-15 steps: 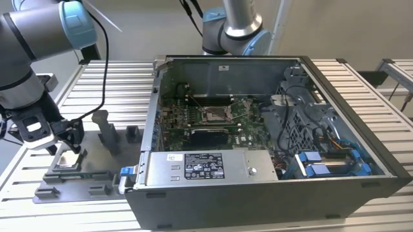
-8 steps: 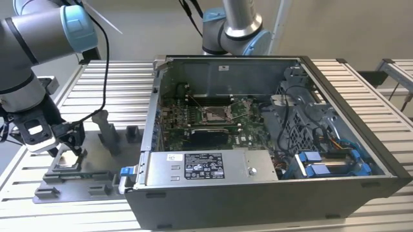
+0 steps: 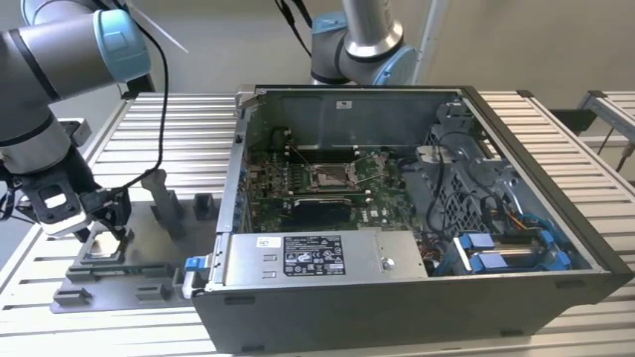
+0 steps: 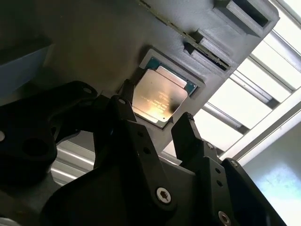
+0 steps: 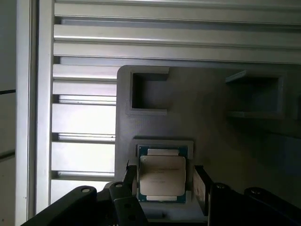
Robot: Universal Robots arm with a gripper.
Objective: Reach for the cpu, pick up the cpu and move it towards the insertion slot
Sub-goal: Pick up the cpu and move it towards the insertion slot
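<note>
Reaching: end effector low over the grey fixture, jaws wide, straddling the cpu.
Cpu: seated in the fixture's recess, not gripped.
Remaining: pick-up, carry to insertion slot, well apart from fixture.

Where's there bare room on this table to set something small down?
Bare table slats lie behind the grey fixture plate, between the arm and the computer case. A second bare strip runs past the case at the exterior view's right. Crowded: the plate, where the open gripper straddles the cpu.
</note>
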